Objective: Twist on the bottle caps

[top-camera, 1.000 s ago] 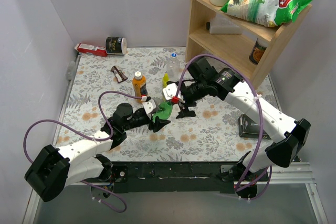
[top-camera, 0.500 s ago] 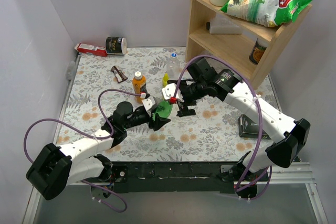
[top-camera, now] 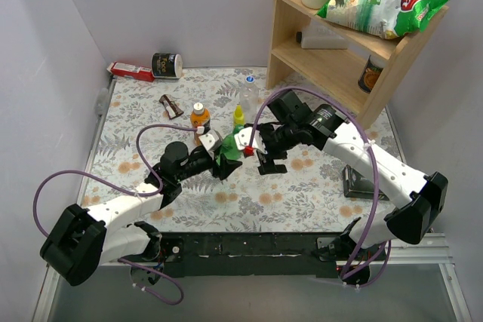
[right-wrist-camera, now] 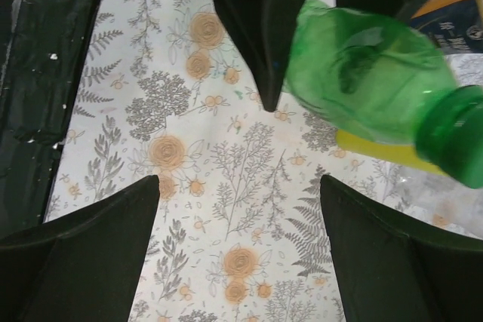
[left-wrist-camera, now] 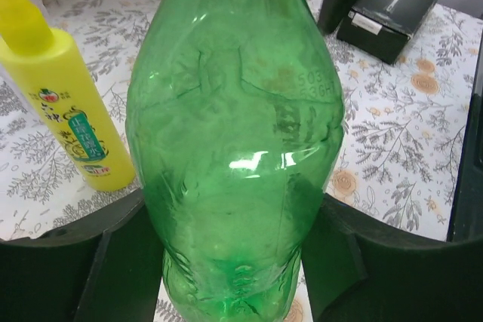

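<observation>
My left gripper is shut on the green bottle and holds it tilted above the table. In the left wrist view the green bottle fills the frame between my black fingers. My right gripper is open and empty just right of it. In the right wrist view the green bottle lies at the upper right, and its darker green end looks like the green cap. The orange bottle wears a white cap. The clear bottle wears a blue cap.
A slim yellow bottle stands just behind the green bottle and shows in the left wrist view. A wooden shelf stands at the back right. A black box lies right. A tin and a red box sit at the back left.
My left gripper has kept hold of the green bottle and barely moved. My right gripper has stayed open beside it, shifting only slightly.
</observation>
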Robot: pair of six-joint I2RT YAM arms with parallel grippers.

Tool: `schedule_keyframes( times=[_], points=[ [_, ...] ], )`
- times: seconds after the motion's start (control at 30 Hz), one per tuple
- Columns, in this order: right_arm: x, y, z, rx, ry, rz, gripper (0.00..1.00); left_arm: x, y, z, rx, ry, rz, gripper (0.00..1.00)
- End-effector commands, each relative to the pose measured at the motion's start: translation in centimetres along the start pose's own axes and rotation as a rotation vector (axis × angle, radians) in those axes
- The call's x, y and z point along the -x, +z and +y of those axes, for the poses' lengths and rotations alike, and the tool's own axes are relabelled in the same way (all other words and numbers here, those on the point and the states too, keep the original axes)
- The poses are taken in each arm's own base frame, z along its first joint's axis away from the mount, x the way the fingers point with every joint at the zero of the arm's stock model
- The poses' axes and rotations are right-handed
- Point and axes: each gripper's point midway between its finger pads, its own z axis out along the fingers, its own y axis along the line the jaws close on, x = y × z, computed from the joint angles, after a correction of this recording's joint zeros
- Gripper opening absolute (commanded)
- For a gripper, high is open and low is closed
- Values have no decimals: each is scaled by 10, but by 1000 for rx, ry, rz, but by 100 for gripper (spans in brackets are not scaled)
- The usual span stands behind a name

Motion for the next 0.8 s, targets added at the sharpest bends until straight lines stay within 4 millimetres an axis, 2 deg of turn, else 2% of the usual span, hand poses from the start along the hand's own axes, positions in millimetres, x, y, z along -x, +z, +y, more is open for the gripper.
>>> schedule_keyframes(
  times=[0.0, 0.07, 0.17, 0.2, 0.33, 0.43, 0.5, 0.57, 0.67, 0.77],
  points=[
    [3, -8, 21, 45, 41, -12, 92, 33, 4, 10, 43, 32, -85, 0],
    [3, -11, 13, -4, 70, -5, 90, 30, 3, 8, 27, 48, -74, 0],
    [10, -22, -14, -69, 181, -75, 90, 22, 1, -6, -61, 105, -37, 0],
    [11, -31, -34, -111, 208, -100, 90, 16, -1, -9, -84, 108, -14, 0],
    [30, -38, -56, -121, 132, -177, 96, 8, -3, -21, -156, 116, 27, 0],
    [46, -36, -54, -119, 60, -249, 97, 9, 0, -21, -169, 123, 38, 0],
    [52, -30, -44, -97, -23, -254, 98, 10, 1, -20, -171, 124, 42, 0],
    [50, -18, -30, -57, -94, -229, 98, 13, 2, -21, -176, 125, 36, 0],
    [45, -10, -18, -39, -134, -206, 98, 15, 3, -20, -177, 121, 35, 0],
    [41, -7, -15, -37, -145, -185, 98, 18, 4, -18, -158, 95, 30, 0]
  ],
)
